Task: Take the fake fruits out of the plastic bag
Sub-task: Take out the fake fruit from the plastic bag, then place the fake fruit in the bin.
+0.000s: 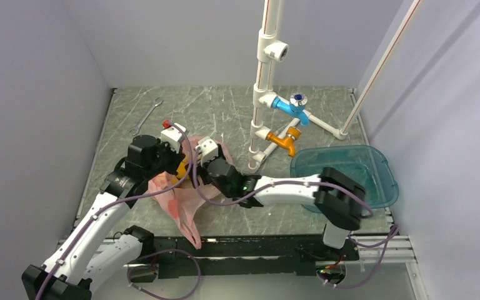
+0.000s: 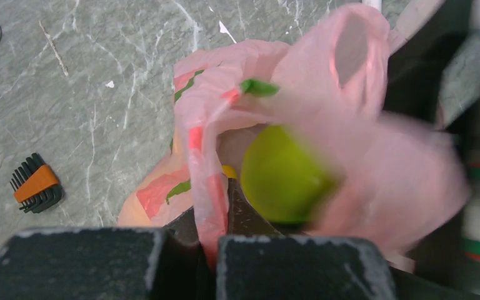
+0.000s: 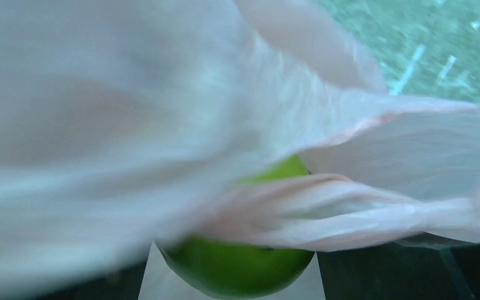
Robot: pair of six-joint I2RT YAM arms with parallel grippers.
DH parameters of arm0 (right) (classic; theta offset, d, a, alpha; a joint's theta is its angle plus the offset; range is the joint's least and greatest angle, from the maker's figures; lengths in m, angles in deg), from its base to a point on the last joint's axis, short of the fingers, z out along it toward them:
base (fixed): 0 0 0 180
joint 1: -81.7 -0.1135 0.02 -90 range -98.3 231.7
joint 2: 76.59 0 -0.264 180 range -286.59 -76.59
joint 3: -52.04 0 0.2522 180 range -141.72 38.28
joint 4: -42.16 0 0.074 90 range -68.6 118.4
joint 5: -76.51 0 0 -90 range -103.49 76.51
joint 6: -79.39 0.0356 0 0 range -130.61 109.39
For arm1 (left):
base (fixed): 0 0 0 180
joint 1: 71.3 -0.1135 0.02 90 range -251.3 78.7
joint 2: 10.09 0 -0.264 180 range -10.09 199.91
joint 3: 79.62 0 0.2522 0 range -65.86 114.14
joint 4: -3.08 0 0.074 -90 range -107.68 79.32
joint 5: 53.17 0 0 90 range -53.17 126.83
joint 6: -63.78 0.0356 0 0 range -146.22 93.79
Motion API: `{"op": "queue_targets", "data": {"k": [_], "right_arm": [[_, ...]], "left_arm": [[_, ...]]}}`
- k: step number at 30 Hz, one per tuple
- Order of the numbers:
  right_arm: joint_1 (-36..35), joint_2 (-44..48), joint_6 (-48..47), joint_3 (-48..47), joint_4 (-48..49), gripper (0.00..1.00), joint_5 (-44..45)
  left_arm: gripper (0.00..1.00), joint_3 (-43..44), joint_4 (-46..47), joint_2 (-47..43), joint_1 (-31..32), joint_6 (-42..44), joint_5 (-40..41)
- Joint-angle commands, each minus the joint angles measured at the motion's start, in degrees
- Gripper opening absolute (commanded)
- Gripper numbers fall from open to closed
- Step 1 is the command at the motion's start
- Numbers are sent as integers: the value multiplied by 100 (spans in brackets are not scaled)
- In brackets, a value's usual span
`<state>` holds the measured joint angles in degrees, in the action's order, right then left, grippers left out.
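Observation:
The pink plastic bag (image 1: 176, 199) lies crumpled at the left centre of the table, with its mouth lifted. My left gripper (image 2: 211, 245) is shut on a twisted strip of the bag's (image 2: 375, 175) edge and holds it up. A green apple (image 2: 280, 175) shows blurred at the bag's mouth. In the right wrist view this apple (image 3: 237, 265) fills the gap between my right gripper's (image 3: 237, 278) fingers, with bag film draped over it. From above, my right gripper (image 1: 207, 153) reaches into the bag beside my left gripper (image 1: 176, 145). A yellow-orange fruit (image 1: 181, 169) shows inside the bag.
A white pipe rig (image 1: 264, 94) with a blue and an orange tap stands behind the bag. A teal see-through tub (image 1: 375, 156) sits at the right. A wrench (image 1: 145, 117) lies at the back left, and a black-and-orange tool holder (image 2: 35, 183) lies near it.

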<state>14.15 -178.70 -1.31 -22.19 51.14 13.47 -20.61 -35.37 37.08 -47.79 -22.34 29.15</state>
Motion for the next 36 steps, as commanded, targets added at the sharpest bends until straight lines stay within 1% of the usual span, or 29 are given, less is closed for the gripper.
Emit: {"op": "queue_targets", "data": {"k": [1, 3, 6, 9, 11, 15, 17, 20, 23, 26, 28, 30, 31, 33, 34, 36], "right_arm": [[-39, 906, 766, 453, 342, 24, -1213], [-52, 1175, 1075, 765, 429, 21, -1723], [-70, 1554, 1467, 1299, 551, 16, -2133], [-139, 2044, 1651, 1769, 495, 12, -2348], [-254, 2475, 1623, 2013, 317, 8, -2289], [-560, 3493, 1499, 2491, -300, 2, -1690], [-684, 4031, 1539, 2847, -642, 0, -1155], [-716, 4930, 1848, 3446, -1119, 0, -374], [-731, 5814, 2520, 3924, -1958, 0, 685], [-716, 6288, 3721, 3949, -3508, 0, 1788], [-703, 6424, 4251, 3950, -3989, 2, 2228], [-642, 6366, 4532, 3896, -4275, 5, 2564], [-551, 6266, 4600, 3808, -4431, 10, 2670], [-198, 5964, 4750, 3567, -4742, 12, 2743], [103, 5795, 4823, 3433, -4874, 11, 2672], [626, 5527, 4593, 3283, -4761, 1, 2358]], "left_arm": [[0, 148, 105, 50, 20, 79, 34], [0, 166, 84, 82, 22, 69, 55], [0, 197, 41, 145, 20, 61, 88], [0, 225, 6, 193, 22, 44, 139], [0, 232, -8, 221, 22, 41, 152], [0, 238, -23, 234, 17, 34, 166], [0, 241, -27, 226, 22, 34, 166], [0, 247, -34, 215, 22, 41, 194], [0, 235, -40, 188, 22, 40, 238], [0, 227, -39, 185, 22, 34, 271], [0, 236, -47, 210, 22, 36, 271], [0, 240, -62, 242, 22, 34, 255], [0, 240, -69, 255, 22, 26, 257], [0, 235, -70, 261, 22, 25, 260], [0, 237, -69, 265, 18, 25, 273], [0, 230, -67, 257, 22, 25, 300]]}}
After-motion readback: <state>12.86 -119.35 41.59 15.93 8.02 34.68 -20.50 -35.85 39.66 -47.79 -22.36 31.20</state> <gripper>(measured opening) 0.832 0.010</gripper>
